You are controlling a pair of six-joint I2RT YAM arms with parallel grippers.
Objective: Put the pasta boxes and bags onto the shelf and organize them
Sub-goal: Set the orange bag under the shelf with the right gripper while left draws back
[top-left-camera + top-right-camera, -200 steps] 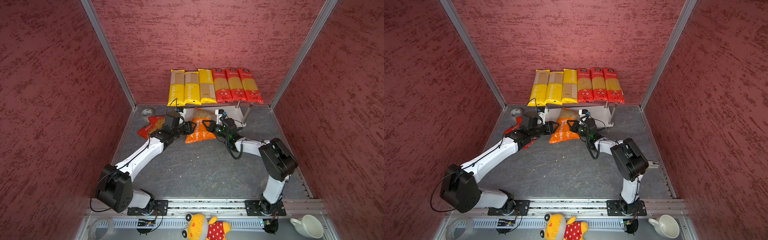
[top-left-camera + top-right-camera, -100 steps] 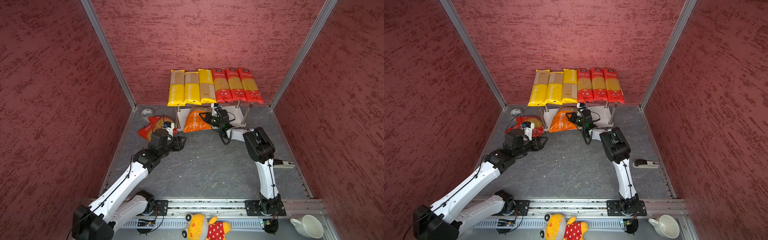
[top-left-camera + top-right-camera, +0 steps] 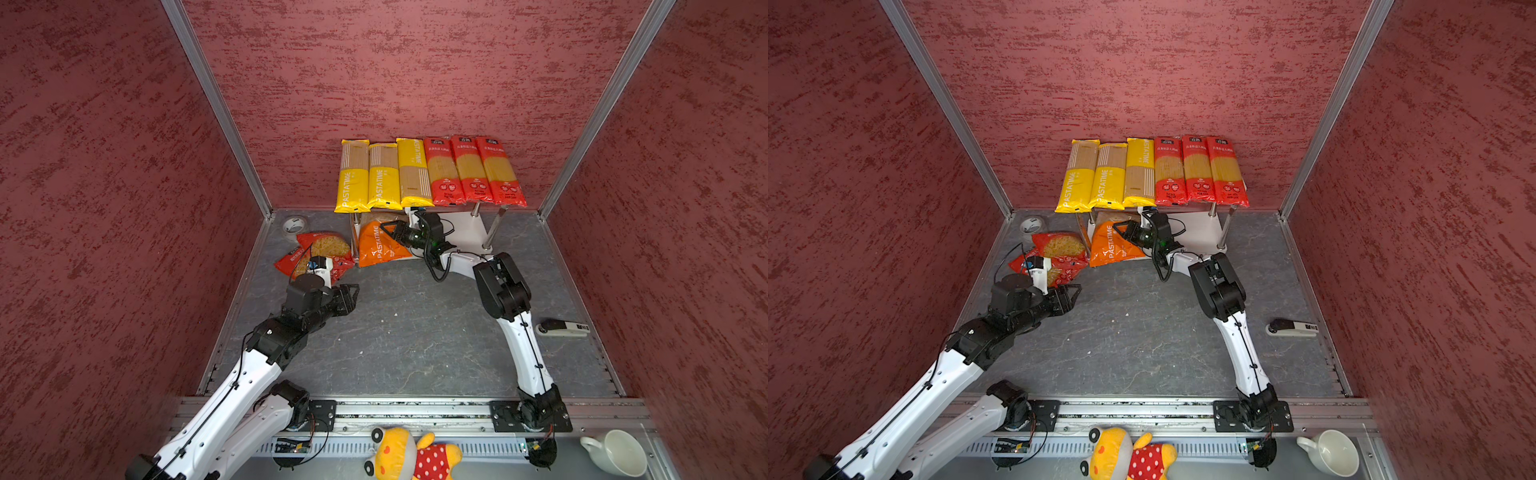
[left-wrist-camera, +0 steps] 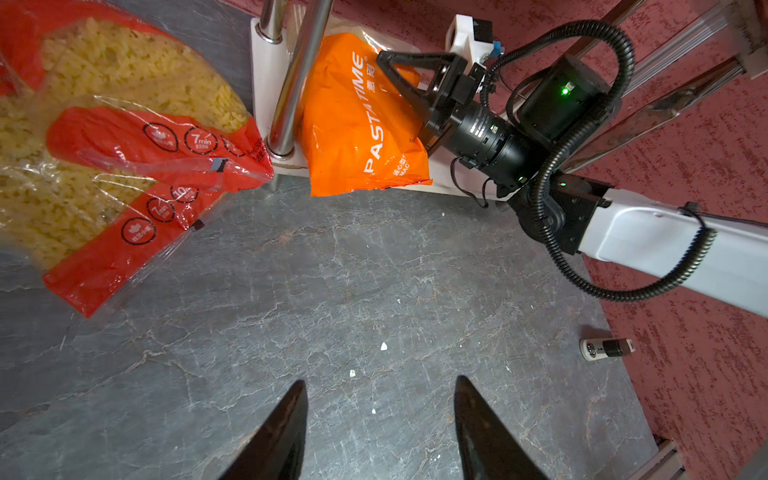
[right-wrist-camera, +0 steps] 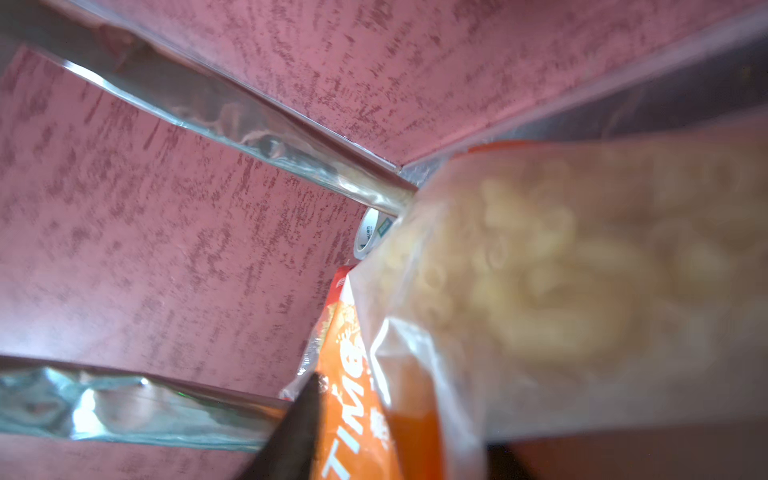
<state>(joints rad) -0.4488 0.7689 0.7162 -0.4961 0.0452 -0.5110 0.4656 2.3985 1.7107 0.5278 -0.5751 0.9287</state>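
1. On the grey floor (image 3: 415,332), just left of the two-tier rack of white boards and chrome tube legs (image 3: 467,232): two overlapping red plastic short-pasta bags with clear windows (image 3: 322,246), not yet shelved, one corner just beside the front-left leg.
2. Left gripper (image 4: 379,384): hovers over bare floor, fingers spread, holds nothing. Sits nearer those red bags than the other arm does. Finds them beyond its tips, leftward and towards the back wall (image 3: 395,83), long sides slanting across its reach. Probably needs a swing that way.
3. Orange "PASTATIME" plastic bag (image 3: 376,249): rests on the lower board's left end, bottom edge overhanging the front.
4. Right gripper (image 3: 387,233): at that bag's right side, fingers apart around it, no pinch visible.
5. On the top board, side by side: three long yellow spaghetti packs (image 3: 384,178), three long red spaghetti packs (image 3: 471,174).
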